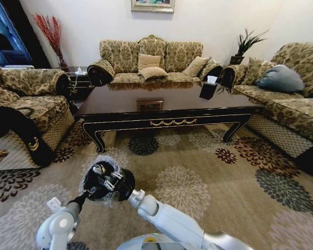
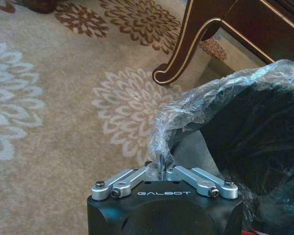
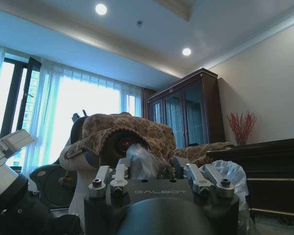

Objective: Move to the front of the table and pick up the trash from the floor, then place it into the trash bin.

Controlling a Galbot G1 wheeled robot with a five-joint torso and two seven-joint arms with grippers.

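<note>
While our left gripper [image 2: 161,169] pinches the trash bin [image 2: 264,147] liner, our right gripper [image 3: 147,169] is releasing clear trash [image 3: 143,161] into the bin.

Table [image 1: 167,107], dark glossy wood w/ gold scroll on front edge, spans the mid-room; sofas on 3 sides. Black tissue box [image 1: 209,88] sits near table's far right corner. Wall picture's reflection shows on table near the middle of its front edge.

Floor [image 1: 208,172]: beige carpet w/ flower medallions. Trash bin [image 1: 105,179], black w/ clear liner, stands on the floor just in front of table's front left leg. Right arm reaches across from lower right; right tool [image 1: 107,179] sits over bin opening, fingers opening. Left arm low at bottom left, its left tool [image 1: 87,194] at the bin's near rim.
</note>
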